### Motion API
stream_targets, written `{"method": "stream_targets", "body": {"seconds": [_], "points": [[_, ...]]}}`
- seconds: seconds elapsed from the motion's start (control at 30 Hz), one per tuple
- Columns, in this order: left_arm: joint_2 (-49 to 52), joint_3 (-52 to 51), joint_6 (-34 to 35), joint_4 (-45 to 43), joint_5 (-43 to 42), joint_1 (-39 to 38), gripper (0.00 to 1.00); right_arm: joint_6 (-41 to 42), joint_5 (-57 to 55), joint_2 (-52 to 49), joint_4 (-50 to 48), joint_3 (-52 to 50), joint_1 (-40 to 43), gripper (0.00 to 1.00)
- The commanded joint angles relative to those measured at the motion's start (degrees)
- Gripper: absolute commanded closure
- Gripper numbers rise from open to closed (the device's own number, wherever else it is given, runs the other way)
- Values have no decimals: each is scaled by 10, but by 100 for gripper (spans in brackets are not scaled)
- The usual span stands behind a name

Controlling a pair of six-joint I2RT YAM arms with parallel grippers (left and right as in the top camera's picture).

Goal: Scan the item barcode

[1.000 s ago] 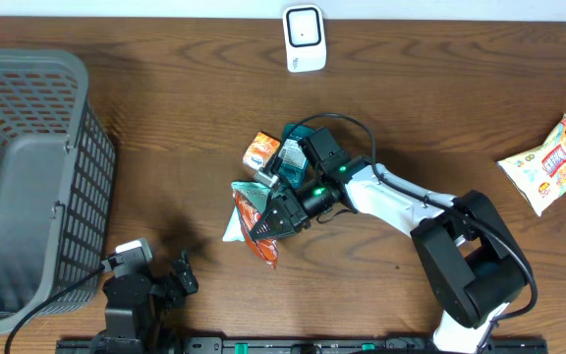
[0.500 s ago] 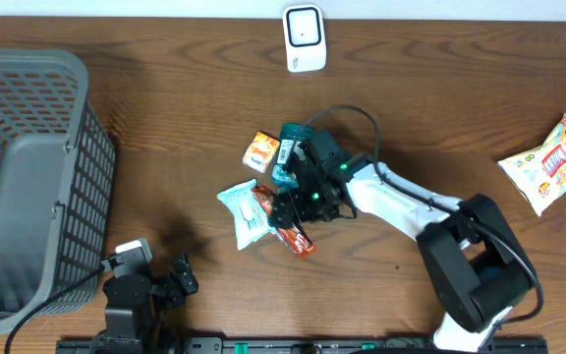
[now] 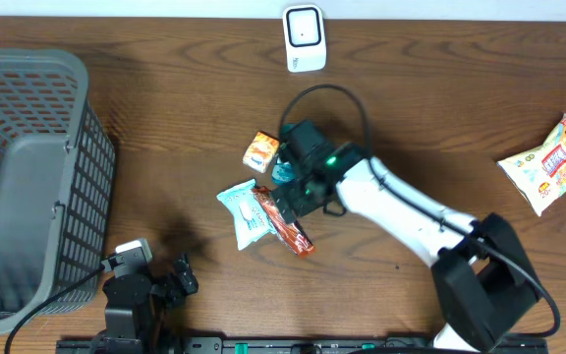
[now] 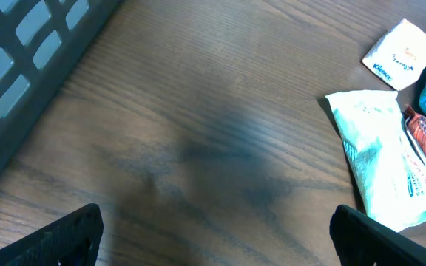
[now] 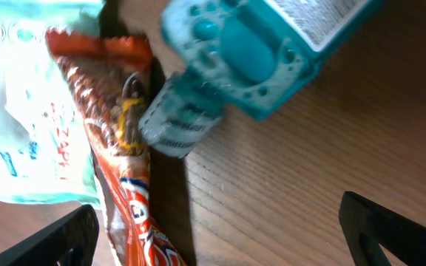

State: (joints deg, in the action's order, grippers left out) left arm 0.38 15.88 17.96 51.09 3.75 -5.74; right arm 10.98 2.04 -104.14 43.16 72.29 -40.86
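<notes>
My right claw hangs wide and empty over the red wrapper, which lies flat on the table touching the pale packet. The scanner sits well apart, so I judge no read yet. My left claw is wide too, idle.

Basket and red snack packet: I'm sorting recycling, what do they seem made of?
Basket: rigid grey plastic by its look, matte, with a moulded lattice wall.
Red snack packet: thin glossy film, probably plastic, crinkled and catching light.

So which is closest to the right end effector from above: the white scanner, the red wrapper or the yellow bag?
1. Red wrapper, just below the right end effector.
2. White scanner, top edge.
3. Yellow bag, far right.
</notes>
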Motion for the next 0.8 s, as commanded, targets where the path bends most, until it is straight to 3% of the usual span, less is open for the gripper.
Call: {"method": "stream_targets", "body": {"seconds": [0.0,0.4,0.77], "points": [[0,0,-7,20,-3,-1,2,-41,-132,7,1,-1,-51,1],[0,0,-7,20,-3,-1,2,-55,-252,-9,-20,-27,-170,1],[0,0,-7,20,-3,-1,2,-50,-270,-30,-16,-27,-183,1]]}}
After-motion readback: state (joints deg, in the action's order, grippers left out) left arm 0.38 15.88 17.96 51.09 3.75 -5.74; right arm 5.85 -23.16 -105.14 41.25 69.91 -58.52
